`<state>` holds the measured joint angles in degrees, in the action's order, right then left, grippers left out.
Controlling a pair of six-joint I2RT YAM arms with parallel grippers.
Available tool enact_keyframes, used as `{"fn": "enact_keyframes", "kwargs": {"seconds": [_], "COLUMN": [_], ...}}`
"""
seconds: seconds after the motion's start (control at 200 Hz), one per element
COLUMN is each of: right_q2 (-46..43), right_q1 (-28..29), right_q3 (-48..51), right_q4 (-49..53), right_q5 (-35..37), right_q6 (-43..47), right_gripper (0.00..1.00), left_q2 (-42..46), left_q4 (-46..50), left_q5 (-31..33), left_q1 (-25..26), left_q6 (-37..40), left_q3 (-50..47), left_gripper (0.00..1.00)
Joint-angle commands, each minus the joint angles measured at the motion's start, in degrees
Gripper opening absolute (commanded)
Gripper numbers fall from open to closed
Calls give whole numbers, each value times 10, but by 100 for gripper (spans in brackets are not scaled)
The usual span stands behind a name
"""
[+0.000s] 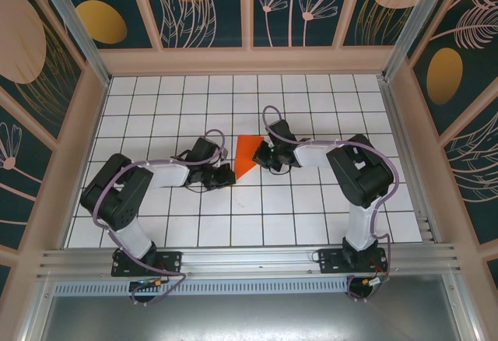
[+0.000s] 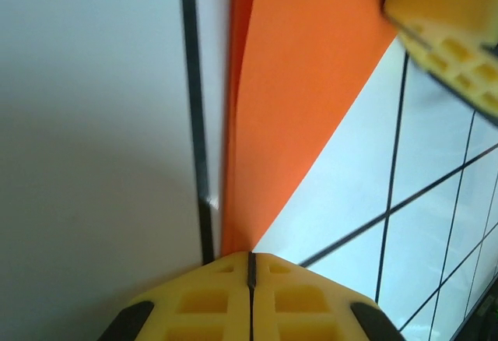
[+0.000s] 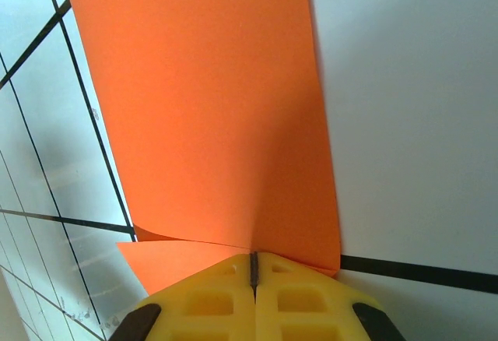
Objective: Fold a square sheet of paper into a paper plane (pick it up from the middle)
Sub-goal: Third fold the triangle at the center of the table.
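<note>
The square sheet of paper [image 1: 247,154] is bright orange-red and folded over, so from above it reads as a triangle in the middle of the tiled table. My right gripper [image 1: 261,156] is at its right edge. In the right wrist view the yellow jaws [image 3: 253,255] are shut on the sheet [image 3: 210,107], and a crease rises from their seam over a lower layer. My left gripper [image 1: 228,174] is at the sheet's near corner. In the left wrist view its jaws [image 2: 250,254] are shut where the paper's [image 2: 296,84] narrow tip meets them. A right fingertip [image 2: 443,29] shows there too. The paper plane is not finished yet.
The white table [image 1: 311,209] has a black grid and stretches free around both arms. Pinkish enclosure walls [image 1: 85,131] stand left, right and behind. An aluminium rail [image 1: 249,259] runs along the near edge between the arm bases.
</note>
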<state>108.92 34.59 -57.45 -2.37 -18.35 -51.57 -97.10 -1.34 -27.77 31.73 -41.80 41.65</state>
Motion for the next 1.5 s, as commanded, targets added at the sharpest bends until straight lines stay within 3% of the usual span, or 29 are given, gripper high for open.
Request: {"fn": "enact_keyframes", "kwargs": {"seconds": [0.0, 0.07, 0.44, 0.801, 0.981, 1.111, 1.496], "right_q2": [32, 31, 29, 21, -12, -33, -9], "right_q1": [-4, -4, -4, -5, -6, 6, 54], "right_q3": [24, 22, 15, 3, -22, -34, -19], "right_q4": [70, 71, 73, 69, 54, 44, 6], "right_q5": [21, 22, 22, 15, 16, 12, -25], "right_q6": [-5, -5, -6, 4, 52, 78, 25], "right_gripper": [0, 0, 0, 0, 0, 0, 0], "left_q2": [22, 32, -4, -67, -76, -75, -74], "left_q4": [55, 41, 0, 42, 60, 60, 53], "left_q5": [16, 16, 6, 24, 48, 48, 43], "left_q1": [2, 2, 2, 2, 2, 2, 1], "left_q6": [27, 26, 7, 12, 18, 20, 21], "left_q3": [4, 16, 72, 76, 72, 67, 64], "left_gripper": [5, 0, 0, 0, 0, 0, 0]}}
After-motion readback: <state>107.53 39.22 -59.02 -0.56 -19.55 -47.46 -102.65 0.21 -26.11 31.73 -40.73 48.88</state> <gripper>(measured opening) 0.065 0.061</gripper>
